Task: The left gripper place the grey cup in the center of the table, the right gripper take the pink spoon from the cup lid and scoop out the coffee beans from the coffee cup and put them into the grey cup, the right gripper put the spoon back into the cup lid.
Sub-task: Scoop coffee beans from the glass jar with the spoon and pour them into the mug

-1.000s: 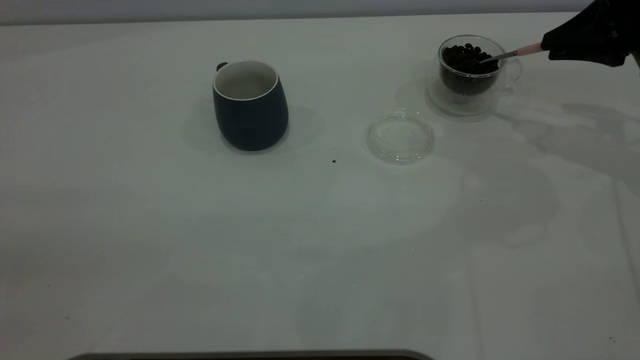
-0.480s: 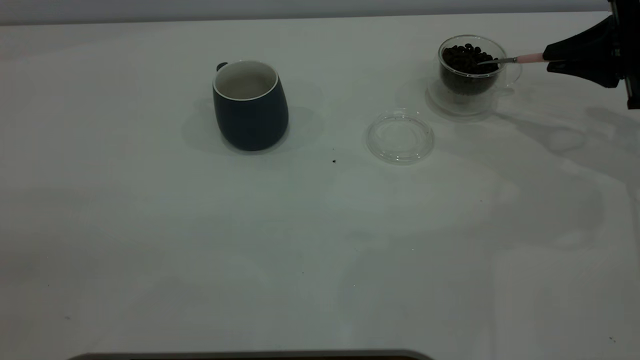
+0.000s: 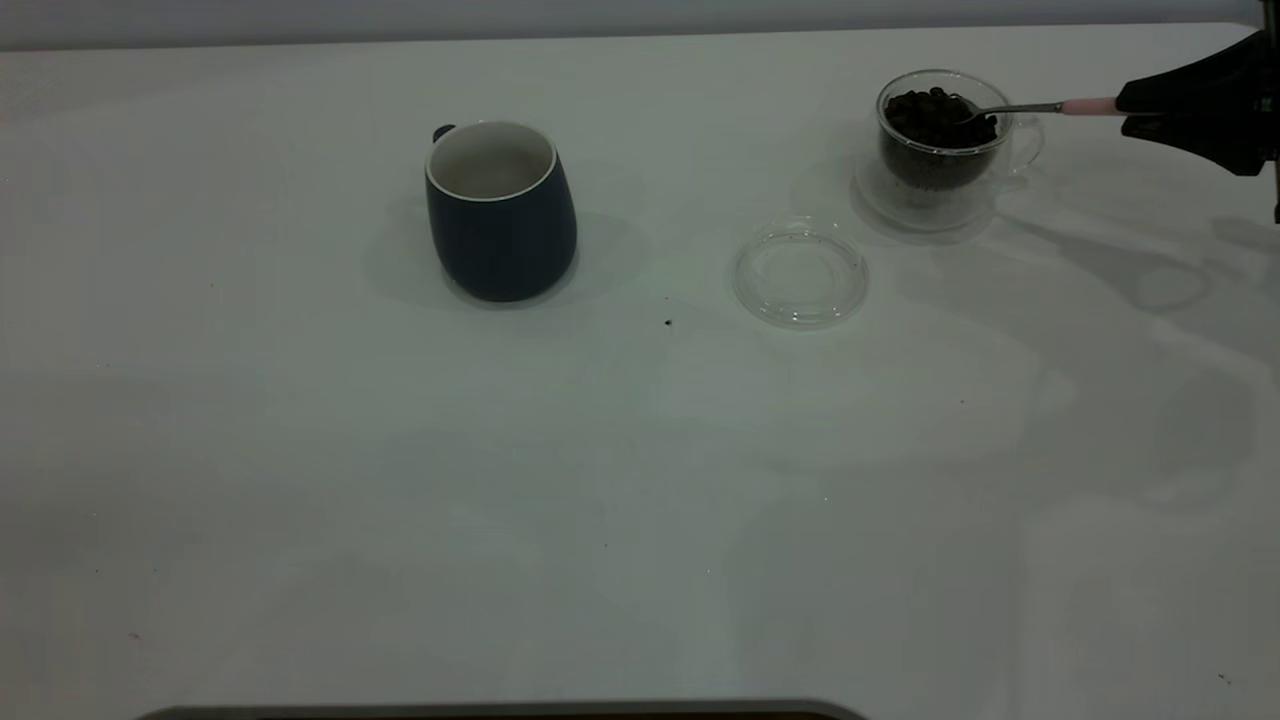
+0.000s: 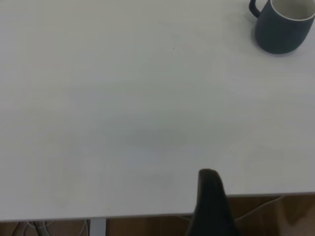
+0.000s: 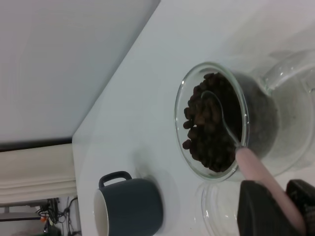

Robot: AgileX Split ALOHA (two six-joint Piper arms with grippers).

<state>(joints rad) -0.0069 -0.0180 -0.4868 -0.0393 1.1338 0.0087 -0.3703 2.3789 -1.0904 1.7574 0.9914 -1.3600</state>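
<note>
The grey cup stands upright left of the middle of the table, and also shows in the wrist views as the cup and the cup. At the back right, the clear coffee cup holds coffee beans. My right gripper is shut on the pink spoon by its handle. The spoon bowl lies on the beans inside the coffee cup. The cup lid lies bare between the two cups. My left gripper hangs at the table's edge, far from the grey cup.
A tiny dark speck lies on the table near the lid. The table's far edge runs just behind the coffee cup. In the left wrist view the near table edge shows, with the floor beyond it.
My right gripper has drawn back to the right with the spoon. The spoon has gone from slanting down into the beans to nearly level, its bowl a little higher.
</note>
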